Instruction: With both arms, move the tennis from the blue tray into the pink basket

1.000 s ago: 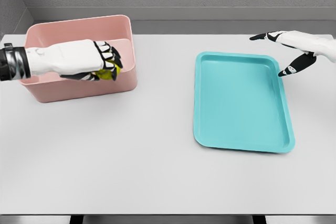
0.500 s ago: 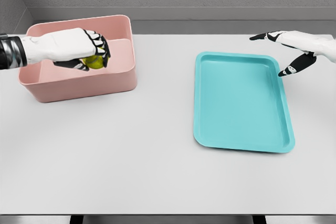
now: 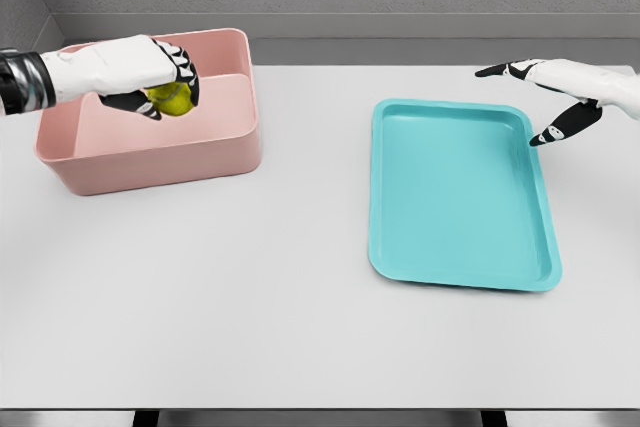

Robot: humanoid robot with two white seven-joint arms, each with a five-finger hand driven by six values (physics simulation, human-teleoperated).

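- The left hand [image 3: 150, 75] is curled around the tennis ball [image 3: 170, 99], fingers wrapped over the top and far side, the ball showing yellow-green beneath the palm.
- The ball hangs over the open pink basket [image 3: 150, 162], above its interior and not resting on the floor as far as can be judged.
- The blue tray [image 3: 455, 197] lies well apart to the right, nothing in it.
- The right hand [image 3: 555, 92] hovers at the tray's far right corner, fingers spread, holding nothing.
- Handling, in my judgement: the ball is light, springy and felt-covered, so grips well; it will bounce and roll if dropped from height.
- Best held across its widest girth, thumb opposed to fingers; release low inside the basket walls.
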